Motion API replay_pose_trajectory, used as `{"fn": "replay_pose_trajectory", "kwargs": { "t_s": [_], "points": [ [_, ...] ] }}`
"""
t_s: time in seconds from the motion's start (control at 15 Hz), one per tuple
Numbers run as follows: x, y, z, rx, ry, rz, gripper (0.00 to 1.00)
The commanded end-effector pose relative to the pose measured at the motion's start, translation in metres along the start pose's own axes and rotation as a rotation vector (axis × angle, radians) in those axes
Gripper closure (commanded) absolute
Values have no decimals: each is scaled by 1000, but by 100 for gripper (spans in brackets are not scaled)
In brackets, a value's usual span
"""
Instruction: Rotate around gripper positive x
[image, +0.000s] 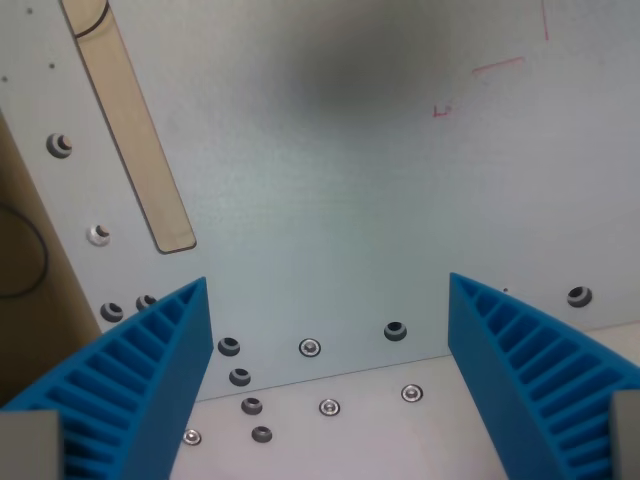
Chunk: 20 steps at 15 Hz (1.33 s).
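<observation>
Jaws spread wide, nothing between them: my gripper (328, 300) shows two blue ribbed fingers (150, 370) at the wrist view's lower corners. Below the gap, screw holes (310, 347) dot the pale grey plate (340, 190). Farther, at upper left, a tan wooden strip (135, 130) lies flat on it.

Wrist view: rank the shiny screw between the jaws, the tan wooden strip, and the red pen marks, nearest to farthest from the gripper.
1. Shiny screw, low centre, just ahead of the gripper.
2. Tan wooden strip, the wrist view's upper left.
3. Red pen marks, upper right, farthest.
</observation>
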<state>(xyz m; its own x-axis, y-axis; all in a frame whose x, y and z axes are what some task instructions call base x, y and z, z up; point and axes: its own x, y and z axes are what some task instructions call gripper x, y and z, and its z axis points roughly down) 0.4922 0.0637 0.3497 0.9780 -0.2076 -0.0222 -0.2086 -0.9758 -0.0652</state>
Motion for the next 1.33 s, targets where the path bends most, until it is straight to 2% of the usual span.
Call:
{"fn": "replay_pose_trajectory", "kwargs": {
  "t_s": [0.07, 1.33],
  "points": [
    [-1, 5, -1, 176, 14, -15, 0],
    [-1, 5, -1, 398, 12, -16, 0]
  ]
}}
